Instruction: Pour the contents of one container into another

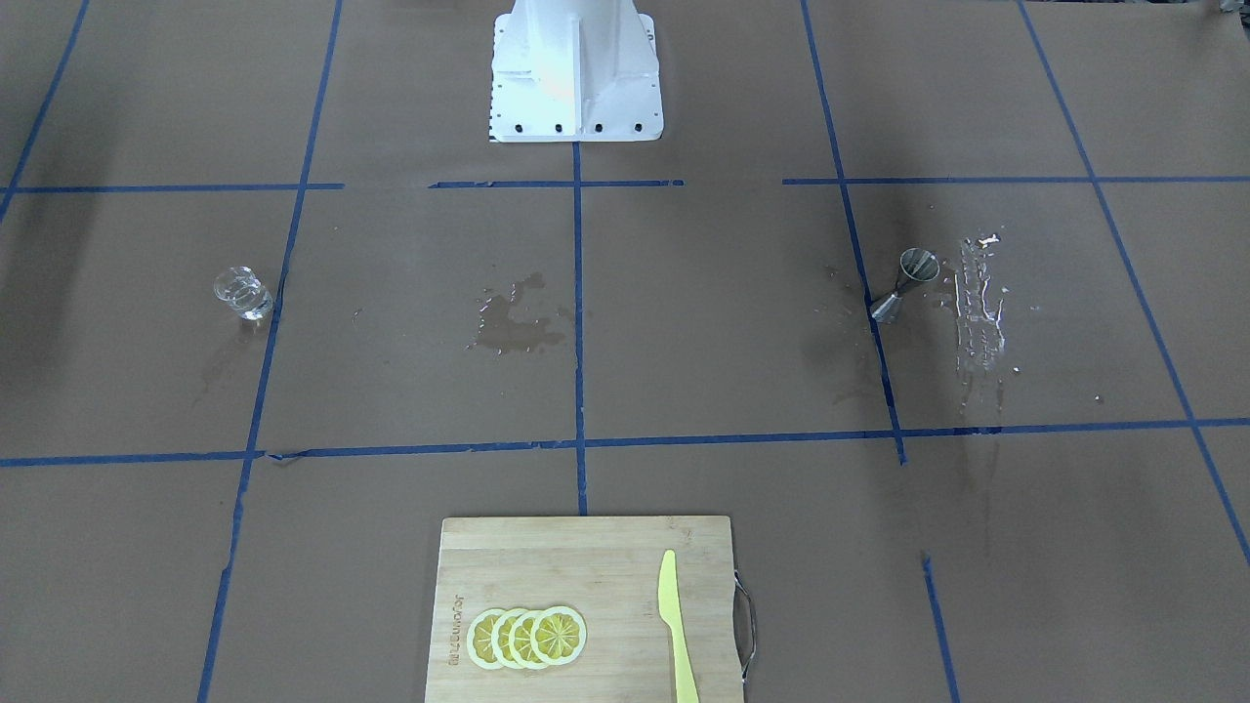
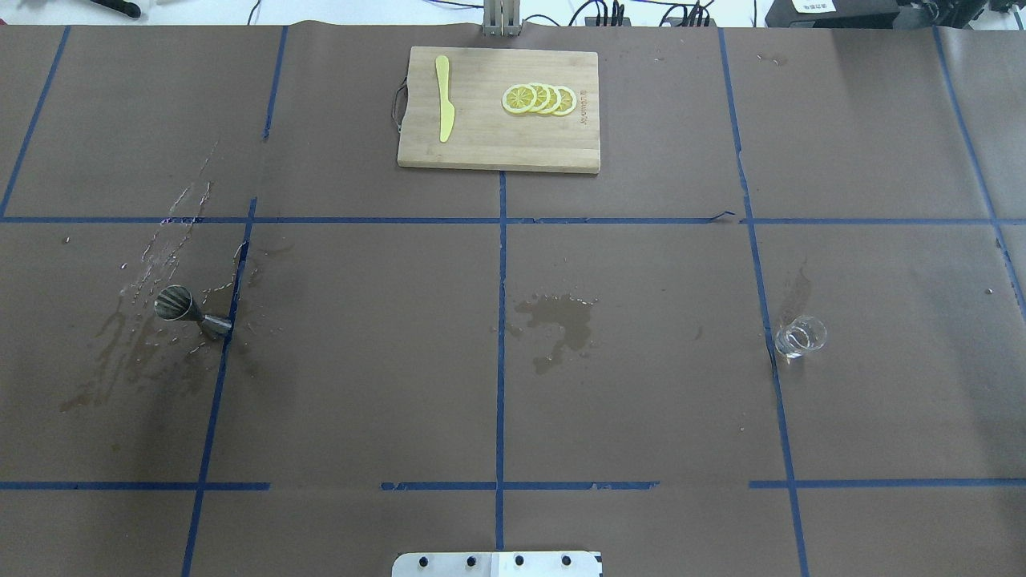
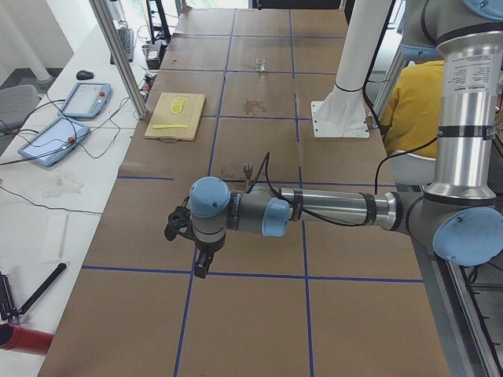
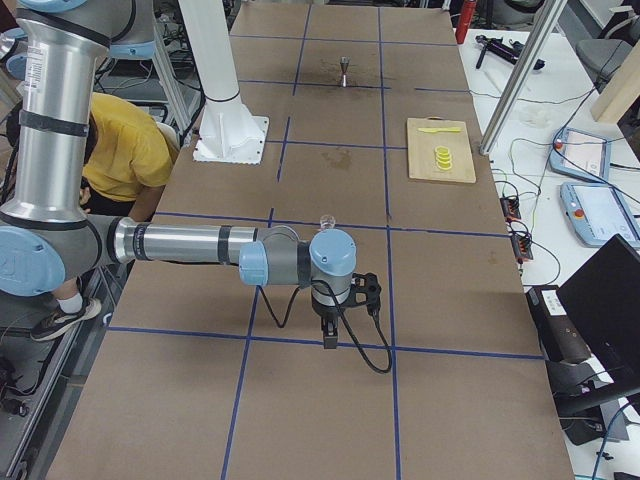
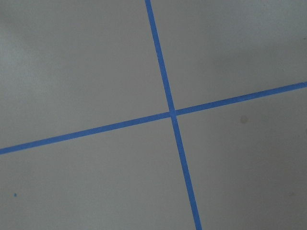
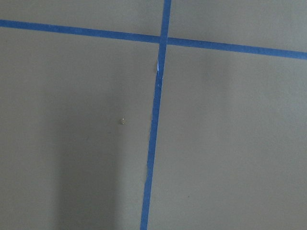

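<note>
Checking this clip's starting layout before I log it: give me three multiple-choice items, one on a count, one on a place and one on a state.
1. How many lemon slices lie on the board?
A two
B four
C six

2. The glass and the jigger stand:
A touching
B both on the board
C far apart, the glass on the robot's right and the jigger on its left

3. The jigger is:
A upright on the table
B lying on its side
C inside the glass

Answers:
1 B: four overlapping slices show in a row beside the yellow knife.
2 C: the overhead view has the glass in the right half and the jigger in the left half.
3 A: both side views show it standing on its base, with nothing holding it.
</note>
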`<state>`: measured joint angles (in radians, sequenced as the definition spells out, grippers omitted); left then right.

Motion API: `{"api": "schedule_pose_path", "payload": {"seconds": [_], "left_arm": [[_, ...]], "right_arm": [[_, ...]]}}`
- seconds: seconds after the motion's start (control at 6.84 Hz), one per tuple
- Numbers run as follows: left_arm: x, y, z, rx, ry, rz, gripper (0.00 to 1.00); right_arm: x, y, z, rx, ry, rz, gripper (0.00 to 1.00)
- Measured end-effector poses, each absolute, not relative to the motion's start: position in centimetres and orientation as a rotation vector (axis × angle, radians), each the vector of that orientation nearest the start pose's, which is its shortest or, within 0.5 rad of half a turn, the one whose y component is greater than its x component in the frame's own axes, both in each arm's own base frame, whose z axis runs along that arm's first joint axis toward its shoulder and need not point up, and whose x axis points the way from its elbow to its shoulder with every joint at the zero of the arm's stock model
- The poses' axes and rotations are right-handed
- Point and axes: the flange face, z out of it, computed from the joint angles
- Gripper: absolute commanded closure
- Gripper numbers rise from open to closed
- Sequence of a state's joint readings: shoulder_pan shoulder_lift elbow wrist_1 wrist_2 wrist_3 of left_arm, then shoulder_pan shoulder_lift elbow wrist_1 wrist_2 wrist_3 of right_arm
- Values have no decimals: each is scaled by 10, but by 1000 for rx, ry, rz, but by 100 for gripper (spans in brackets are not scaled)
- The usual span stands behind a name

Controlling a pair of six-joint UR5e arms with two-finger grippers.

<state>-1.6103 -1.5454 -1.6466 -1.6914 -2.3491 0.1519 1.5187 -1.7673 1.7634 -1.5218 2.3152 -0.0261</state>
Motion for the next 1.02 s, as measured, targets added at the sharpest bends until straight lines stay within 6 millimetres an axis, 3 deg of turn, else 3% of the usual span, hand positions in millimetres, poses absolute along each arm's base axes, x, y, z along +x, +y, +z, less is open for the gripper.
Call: {"api": "schedule_pose_path", "payload": {"seconds": [0.29, 0.73, 1.02], "left_arm": [[-82, -493, 614, 307, 749, 203, 0], [-81, -499, 590, 503, 730, 284, 0], [-80, -499, 581, 640, 737, 329, 0]], "right_arm": [[44, -420, 634, 64, -751, -103, 0], [44, -453, 588, 179, -747, -137, 0], [47, -454, 583, 232, -746, -150, 0]]}}
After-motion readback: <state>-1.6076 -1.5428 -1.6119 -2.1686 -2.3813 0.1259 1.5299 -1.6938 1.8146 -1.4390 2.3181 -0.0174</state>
